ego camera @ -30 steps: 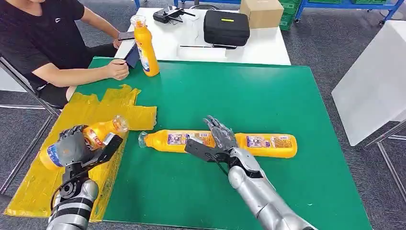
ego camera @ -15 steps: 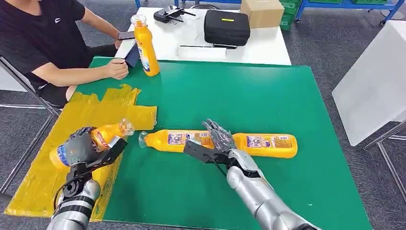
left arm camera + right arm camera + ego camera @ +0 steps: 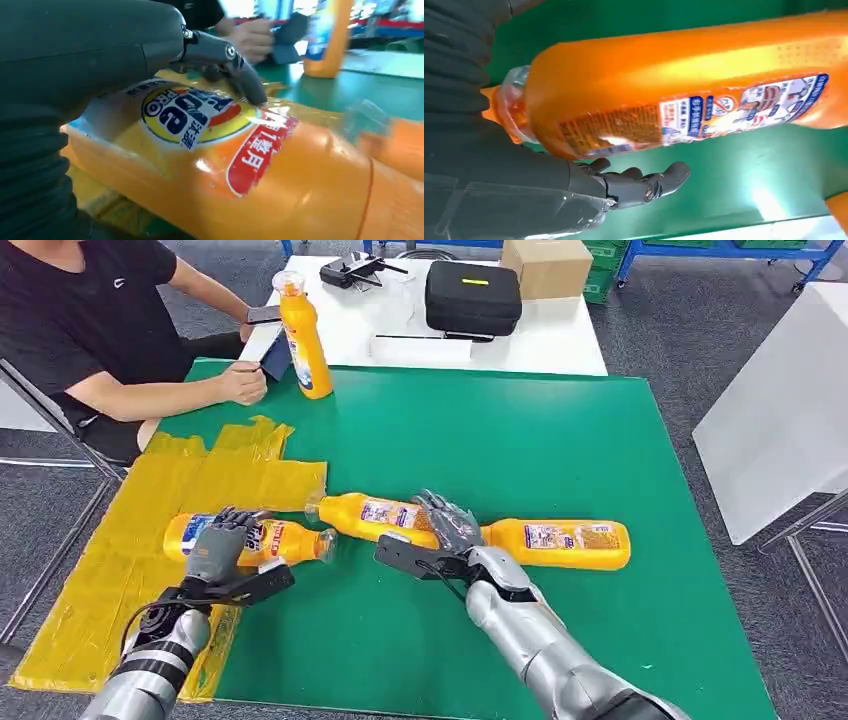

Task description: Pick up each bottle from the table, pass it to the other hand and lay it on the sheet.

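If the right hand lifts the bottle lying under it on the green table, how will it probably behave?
The bottle looks rigid and smooth, so it may slip in the right hand. Lying on its side on the table, it could roll if nudged. Its orange fill suggests some weight, and the narrow neck end may tip down.

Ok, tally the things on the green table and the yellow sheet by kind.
Orange bottles lying down: 3
Orange bottles standing: 1
Yellow sheets: 1
Total: 5
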Robot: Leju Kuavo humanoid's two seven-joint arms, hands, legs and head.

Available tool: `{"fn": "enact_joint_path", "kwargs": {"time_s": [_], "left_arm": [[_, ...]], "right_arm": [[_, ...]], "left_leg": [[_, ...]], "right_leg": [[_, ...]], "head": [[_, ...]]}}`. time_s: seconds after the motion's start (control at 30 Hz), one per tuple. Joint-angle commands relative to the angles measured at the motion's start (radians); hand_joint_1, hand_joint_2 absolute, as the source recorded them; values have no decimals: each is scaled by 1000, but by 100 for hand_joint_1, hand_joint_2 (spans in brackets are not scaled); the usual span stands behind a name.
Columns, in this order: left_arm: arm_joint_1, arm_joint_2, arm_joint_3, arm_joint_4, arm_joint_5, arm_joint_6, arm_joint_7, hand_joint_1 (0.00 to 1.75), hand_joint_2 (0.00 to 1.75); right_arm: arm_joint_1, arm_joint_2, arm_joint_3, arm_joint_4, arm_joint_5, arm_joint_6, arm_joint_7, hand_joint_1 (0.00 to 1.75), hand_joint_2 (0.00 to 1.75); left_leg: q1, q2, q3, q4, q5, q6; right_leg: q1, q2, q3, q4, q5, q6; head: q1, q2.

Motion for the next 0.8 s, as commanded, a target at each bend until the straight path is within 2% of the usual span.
{"fn": "enact_joint_path", "kwargs": {"time_s": [0.03,0.63,0.8], "left_arm": [[7,85,-133,96,26,-64,-35,0,175],[9,84,-153,94,54,-66,-32,0,175],[41,81,-147,20,187,-142,-129,0,175]], "right_arm": [[-75,24,32,120,5,16,-13,0,175],[-79,44,56,150,26,16,0,0,175],[-100,50,66,201,46,26,60,0,175]], "left_leg": [[0,2,1,0,0,0],[0,3,5,-1,1,-1],[-1,2,6,-1,1,-1]], "right_leg": [[0,2,1,0,0,0],[1,2,5,-1,1,-1],[0,2,5,0,1,0]], "head": [[0,0],[0,0],[-1,0]]}}
